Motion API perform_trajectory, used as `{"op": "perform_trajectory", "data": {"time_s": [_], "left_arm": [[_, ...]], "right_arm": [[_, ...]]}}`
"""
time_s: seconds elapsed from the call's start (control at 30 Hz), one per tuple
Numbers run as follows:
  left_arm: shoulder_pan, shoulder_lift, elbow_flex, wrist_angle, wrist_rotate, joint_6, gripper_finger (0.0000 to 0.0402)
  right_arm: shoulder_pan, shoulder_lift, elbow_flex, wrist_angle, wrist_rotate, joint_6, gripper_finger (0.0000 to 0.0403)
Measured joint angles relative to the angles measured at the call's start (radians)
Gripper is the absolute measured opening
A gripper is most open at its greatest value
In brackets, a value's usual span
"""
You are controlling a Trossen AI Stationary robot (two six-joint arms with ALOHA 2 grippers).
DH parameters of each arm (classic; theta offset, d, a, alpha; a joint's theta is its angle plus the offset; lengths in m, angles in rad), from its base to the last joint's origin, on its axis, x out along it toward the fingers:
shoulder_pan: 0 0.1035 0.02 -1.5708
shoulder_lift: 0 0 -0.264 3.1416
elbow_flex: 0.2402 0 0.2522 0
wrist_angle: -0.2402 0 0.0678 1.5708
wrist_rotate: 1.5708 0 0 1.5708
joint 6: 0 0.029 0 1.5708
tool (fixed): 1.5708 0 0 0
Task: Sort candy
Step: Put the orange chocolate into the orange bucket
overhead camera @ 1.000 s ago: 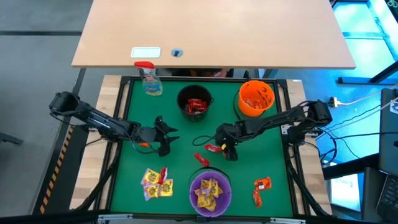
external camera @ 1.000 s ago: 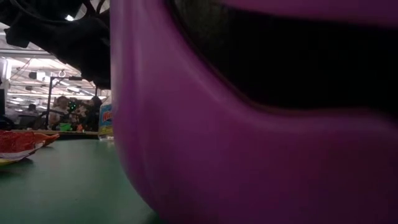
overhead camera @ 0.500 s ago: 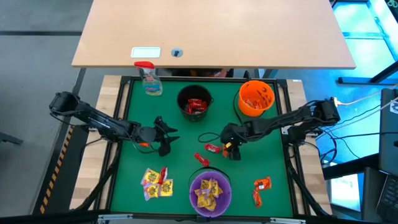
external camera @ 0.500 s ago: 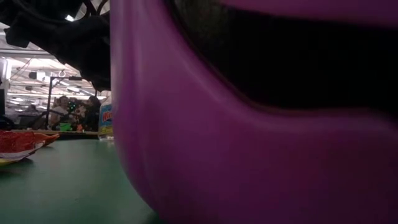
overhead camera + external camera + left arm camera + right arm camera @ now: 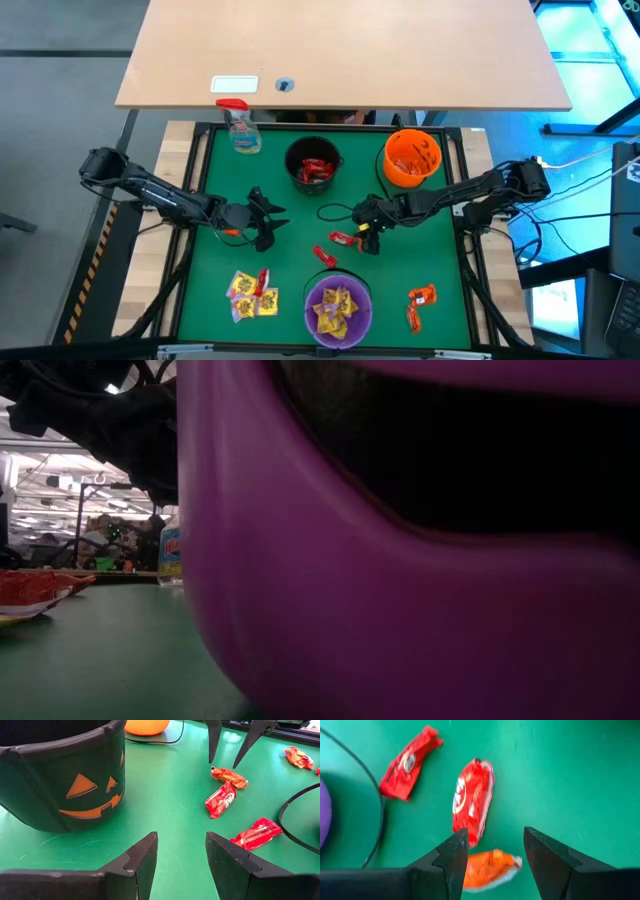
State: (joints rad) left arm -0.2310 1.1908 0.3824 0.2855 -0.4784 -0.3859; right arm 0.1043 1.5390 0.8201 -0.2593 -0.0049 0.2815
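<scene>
My right gripper [image 5: 492,837] stands open near the table's middle, fingers pointing steeply down. It is just above an orange candy [image 5: 487,867], and in the left wrist view its fingertips [image 5: 210,760] hang a little over that candy [image 5: 230,776]. Two red candies [image 5: 472,800] [image 5: 410,762] lie flat beside it. My left gripper [image 5: 268,218] waits open left of centre, facing the table's middle. Yellow candies [image 5: 250,293] lie near the front left, orange ones [image 5: 420,300] near the front right.
A black bowl [image 5: 313,165] with red candy and an orange bowl [image 5: 412,157] with orange candy stand at the back. A purple bowl [image 5: 338,305] with yellow candy stands at the front, its black handle [image 5: 375,800] lying near the red candies. A spray bottle [image 5: 238,128] stands at the back left.
My right gripper has rolled about its own axis and tipped while staying over the candies at the table's middle; its arm's elbow has drawn toward the table's right edge. The candies lie where they were.
</scene>
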Motion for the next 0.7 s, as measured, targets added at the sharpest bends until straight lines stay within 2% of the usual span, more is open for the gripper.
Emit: {"op": "perform_trajectory", "data": {"time_s": [0.3,0.53,0.7], "left_arm": [[0.000,0.000,0.000,0.006,0.028,-0.014,0.0157],[-0.001,0.000,0.000,0.006,0.028,-0.031,0.0157],[-0.001,0.000,0.000,0.012,0.028,-0.033,0.0157]], "right_arm": [[0.000,0.070,0.000,-0.016,0.022,0.054,0.0189],[0.000,0.046,0.000,-0.036,0.048,0.070,0.0189],[0.001,0.028,0.000,-0.057,0.038,0.159,0.0189]]}}
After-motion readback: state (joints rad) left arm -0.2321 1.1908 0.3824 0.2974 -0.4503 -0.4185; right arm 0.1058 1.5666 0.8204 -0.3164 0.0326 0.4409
